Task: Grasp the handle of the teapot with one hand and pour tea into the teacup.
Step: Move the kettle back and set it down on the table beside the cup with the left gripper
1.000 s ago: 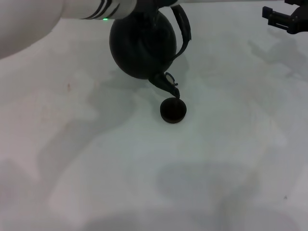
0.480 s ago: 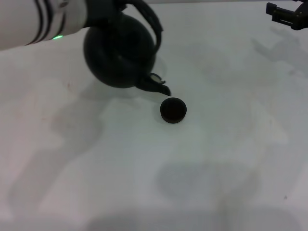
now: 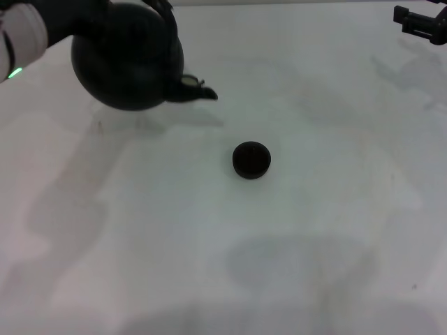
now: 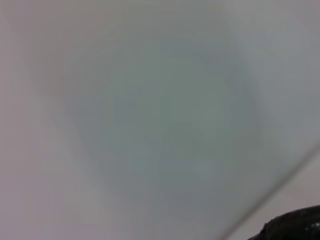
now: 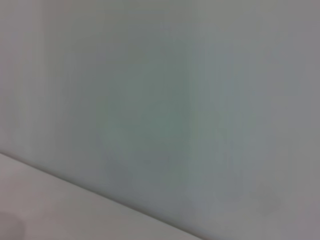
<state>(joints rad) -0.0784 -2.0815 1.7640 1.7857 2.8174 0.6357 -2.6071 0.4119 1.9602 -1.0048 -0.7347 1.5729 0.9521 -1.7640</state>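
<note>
Large round matte black teapot [image 3: 127,59] hangs off the left tool near the surface's [image 3: 209,244] far-left corner, tool grip not visible, can't tell; spout well apart from tiny dark teacup [image 3: 251,159] mid-surface. Risk: tilting here spills tea short of cup. Right tool [image 3: 421,22] parked far-right, state unclear

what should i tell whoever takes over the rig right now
Left arm holds the teapot up at the far left of the table; the left gripper itself is hidden behind the pot, presumably on the handle.
Right gripper is parked at the far right edge, idle.
The spout points toward the teacup but is well short of it, not over it.
The teacup stands upright mid-table; its contents can't be seen.
Left: check the cup, then set the teapot down.
</note>
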